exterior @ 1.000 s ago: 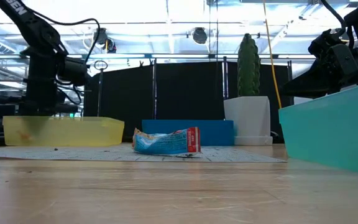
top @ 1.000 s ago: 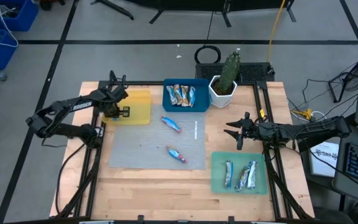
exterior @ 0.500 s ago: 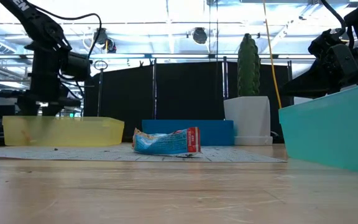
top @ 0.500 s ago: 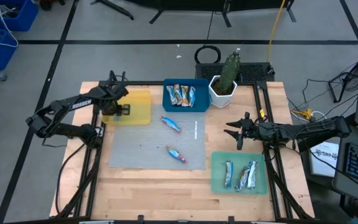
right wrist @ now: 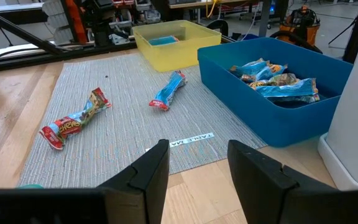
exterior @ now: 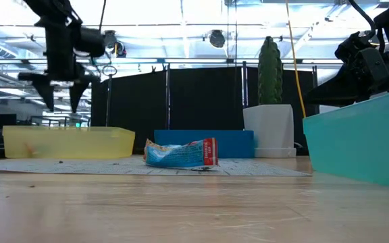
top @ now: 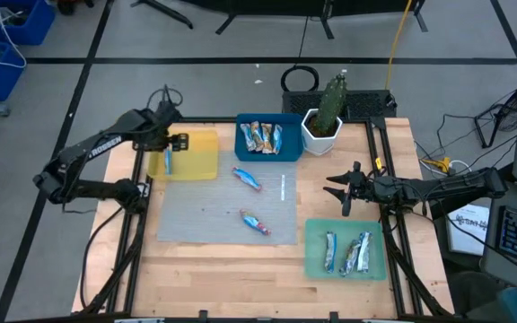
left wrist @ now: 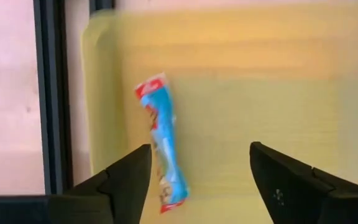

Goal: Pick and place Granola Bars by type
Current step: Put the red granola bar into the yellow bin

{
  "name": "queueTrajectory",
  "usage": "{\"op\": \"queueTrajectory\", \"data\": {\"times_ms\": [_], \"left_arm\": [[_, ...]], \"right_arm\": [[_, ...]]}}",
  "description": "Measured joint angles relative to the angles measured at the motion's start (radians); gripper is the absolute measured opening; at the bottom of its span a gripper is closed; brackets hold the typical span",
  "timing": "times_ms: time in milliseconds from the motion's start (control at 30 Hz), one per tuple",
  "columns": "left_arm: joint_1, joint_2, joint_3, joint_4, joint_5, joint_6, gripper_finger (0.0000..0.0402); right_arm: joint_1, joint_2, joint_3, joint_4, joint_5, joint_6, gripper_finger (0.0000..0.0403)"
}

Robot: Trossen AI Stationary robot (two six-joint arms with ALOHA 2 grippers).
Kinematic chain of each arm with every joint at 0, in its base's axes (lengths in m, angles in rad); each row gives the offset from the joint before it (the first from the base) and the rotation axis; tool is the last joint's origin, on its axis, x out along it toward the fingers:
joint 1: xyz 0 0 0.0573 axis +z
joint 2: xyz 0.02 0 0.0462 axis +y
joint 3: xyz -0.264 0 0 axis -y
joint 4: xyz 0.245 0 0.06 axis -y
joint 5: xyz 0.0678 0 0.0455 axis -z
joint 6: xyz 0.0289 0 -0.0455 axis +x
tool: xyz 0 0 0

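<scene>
— What is seen on the grey mat?
— Two Granola Bars are left loose there; one blue bar is lain in the yellow tray.
— And the grippers?
— The left gripper is held spread and empty above that tray; the right gripper is parked apart, fingers parted.

Low view: yellow tray wall hides its bar; green tray cropped, contents perhaps unseen.

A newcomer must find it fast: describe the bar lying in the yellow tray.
Find the yellow tray at the table's back left, beside the blue tray. One blue-wrapped bar with a red end lies along its outer edge, under the open left claw. It is the only bar there.
</scene>
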Motion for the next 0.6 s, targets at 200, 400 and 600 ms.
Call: {"op": "queueTrajectory", "data": {"times_ms": [200, 400, 600], "left_arm": [[-0.027, -0.019, 0.131, -0.003, 0.0, 0.099, 0.0275], [-0.07, -0.018, 0.29, 0.018, 0.001, 0.355, 0.0272], [-0.112, -0.007, 0.426, 0.107, 0.155, 0.602, 0.0285]], "right_arm": [[0.0, 0.0, 0.0, 0.0, 0.0, 0.0, 0.0157], [0.0, 0.0, 0.0, 0.0, 0.0, 0.0, 0.0157], [0.0, 0.0, 0.0, 0.0, 0.0, 0.0, 0.0157]]}}
